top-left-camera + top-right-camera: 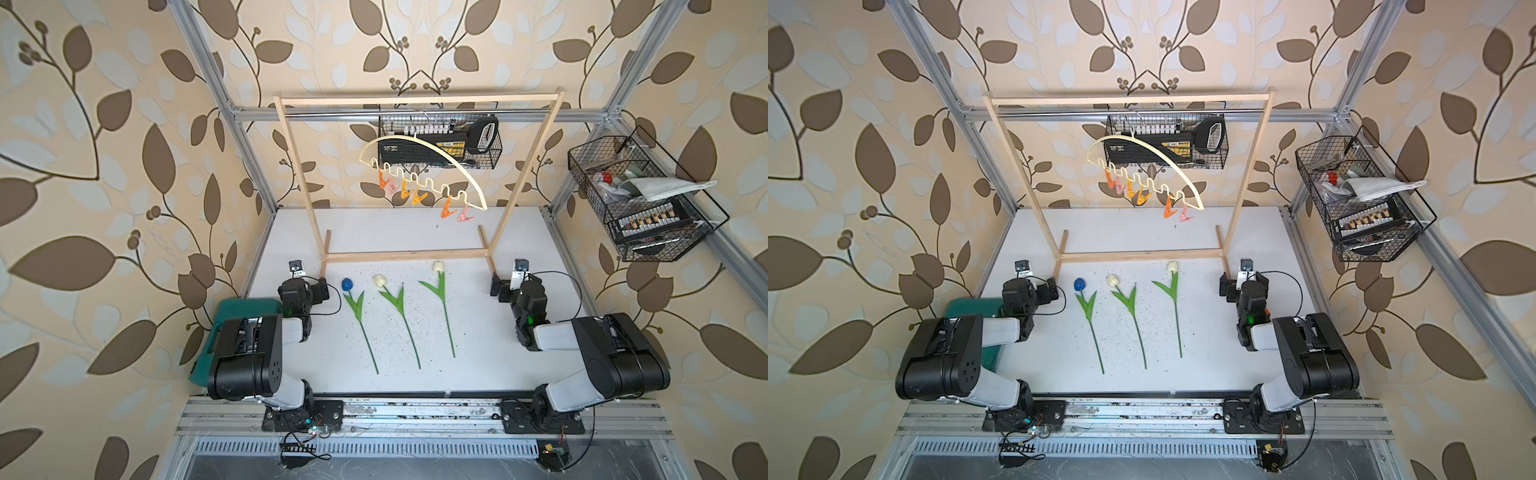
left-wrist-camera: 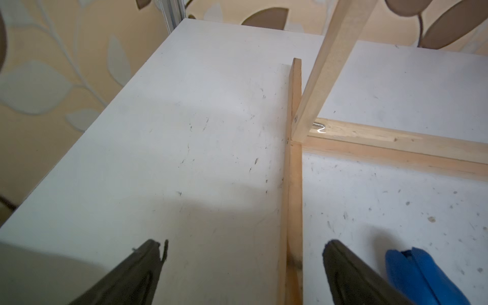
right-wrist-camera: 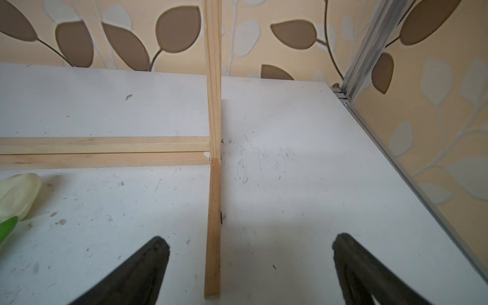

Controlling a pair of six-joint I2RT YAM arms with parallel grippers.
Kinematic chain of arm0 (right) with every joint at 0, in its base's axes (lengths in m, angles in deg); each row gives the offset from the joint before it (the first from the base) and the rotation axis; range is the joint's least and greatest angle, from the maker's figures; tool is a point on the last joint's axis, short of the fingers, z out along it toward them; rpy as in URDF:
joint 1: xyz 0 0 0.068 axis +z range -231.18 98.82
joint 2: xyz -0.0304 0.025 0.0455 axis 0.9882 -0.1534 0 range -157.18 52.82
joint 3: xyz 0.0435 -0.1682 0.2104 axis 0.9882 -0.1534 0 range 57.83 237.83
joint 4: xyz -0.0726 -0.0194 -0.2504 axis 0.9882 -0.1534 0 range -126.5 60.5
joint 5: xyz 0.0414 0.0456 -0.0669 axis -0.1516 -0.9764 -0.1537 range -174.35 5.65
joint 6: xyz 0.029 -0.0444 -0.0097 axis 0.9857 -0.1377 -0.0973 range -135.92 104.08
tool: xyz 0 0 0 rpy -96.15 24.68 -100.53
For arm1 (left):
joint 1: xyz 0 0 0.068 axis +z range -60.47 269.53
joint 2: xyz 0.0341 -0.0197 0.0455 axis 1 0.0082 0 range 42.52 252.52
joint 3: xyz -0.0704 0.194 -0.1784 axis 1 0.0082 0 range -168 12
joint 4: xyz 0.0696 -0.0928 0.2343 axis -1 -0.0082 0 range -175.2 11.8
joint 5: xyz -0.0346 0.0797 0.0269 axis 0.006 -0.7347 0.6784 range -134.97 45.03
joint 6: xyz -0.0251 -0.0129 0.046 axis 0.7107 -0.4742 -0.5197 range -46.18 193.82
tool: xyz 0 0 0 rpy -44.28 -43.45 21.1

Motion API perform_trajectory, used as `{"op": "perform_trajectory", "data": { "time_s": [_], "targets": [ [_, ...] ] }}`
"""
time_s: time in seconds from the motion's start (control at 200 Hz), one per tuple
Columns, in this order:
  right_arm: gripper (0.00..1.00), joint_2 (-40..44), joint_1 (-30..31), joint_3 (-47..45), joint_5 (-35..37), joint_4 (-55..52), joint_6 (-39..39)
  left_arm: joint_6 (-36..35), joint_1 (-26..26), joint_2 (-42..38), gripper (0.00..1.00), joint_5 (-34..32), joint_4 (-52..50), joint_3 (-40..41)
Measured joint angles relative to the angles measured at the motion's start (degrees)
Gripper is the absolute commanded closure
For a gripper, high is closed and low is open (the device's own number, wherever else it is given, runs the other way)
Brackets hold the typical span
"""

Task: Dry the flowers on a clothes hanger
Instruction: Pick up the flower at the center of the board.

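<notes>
In both top views the three flowers (image 1: 398,303) lay flat on the table (image 1: 478,232) between the arms, side by side. Their stems ran near to far, with the heads toward the rack (image 1: 407,254). The hanger (image 1: 422,183) hung from the rack's top bar, above and beyond them. The left gripper (image 1: 1052,289) stood just left of the blue tulip (image 1: 1080,284). The right gripper (image 1: 1225,286) was farther from its nearest cream tulip (image 1: 1172,267), so the left arm looked better placed to start. The left wrist view showed that gripper's jaws spread and empty, astride the rack's foot, the blue head just to its right. The right wrist view showed the right gripper likewise released, the cream head off to its left.
</notes>
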Motion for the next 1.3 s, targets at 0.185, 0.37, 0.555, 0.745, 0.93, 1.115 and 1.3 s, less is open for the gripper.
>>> {"op": "perform_trajectory", "data": {
  "time_s": [0.185,0.37,0.555,0.745,0.93,1.115,1.3],
  "targets": [
    [0.01,0.0,0.0,0.0,0.0,0.0,0.0,0.0,0.0,0.0,0.01,0.0,0.0,0.0],
    [0.01,0.0,0.0,0.0,0.0,0.0,0.0,0.0,0.0,0.0,0.01,0.0,0.0,0.0],
    [0.01,0.0,0.0,0.0,0.0,0.0,0.0,0.0,0.0,0.0,0.01,0.0,0.0,0.0],
    [0.01,0.0,0.0,0.0,-0.2,0.0,0.0,0.0,0.0,0.0,0.01,0.0,0.0,0.0],
    [0.01,0.0,0.0,0.0,-0.2,0.1,0.0,0.0,0.0,0.0,0.01,0.0,0.0,0.0],
    [0.01,13.2,5.9,-0.3,6.5,-8.5,-1.6,1.0,-0.9,-5.7,0.01,1.0,-18.6,-8.6],
    [0.01,32.8,9.4,11.1,10.2,-32.3,3.5,10.5,-9.7,-18.5,0.01,0.2,-33.6,-20.2]
  ]
}}
